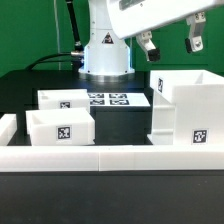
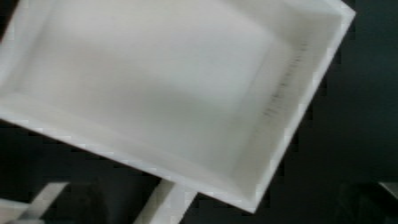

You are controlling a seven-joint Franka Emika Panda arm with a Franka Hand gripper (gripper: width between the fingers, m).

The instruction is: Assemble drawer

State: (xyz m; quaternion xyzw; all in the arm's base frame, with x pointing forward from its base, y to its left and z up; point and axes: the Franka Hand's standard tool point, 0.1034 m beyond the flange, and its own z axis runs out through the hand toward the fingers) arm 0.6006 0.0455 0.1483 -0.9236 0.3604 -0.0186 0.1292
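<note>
The drawer's large boxy shell stands at the exterior view's right, open side up, with a square tag on its front. Two small white trays lie at the left: one in front with a tag, one behind it. My gripper hangs above the shell, apart from it, with its two fingers spread wide and nothing between them. In the wrist view the shell fills most of the frame, seen from above and turned at an angle. My fingertips do not show clearly there.
The marker board lies flat between the rear tray and the shell. A low white border wall runs along the front edge and up the left side. The robot's base stands at the back middle.
</note>
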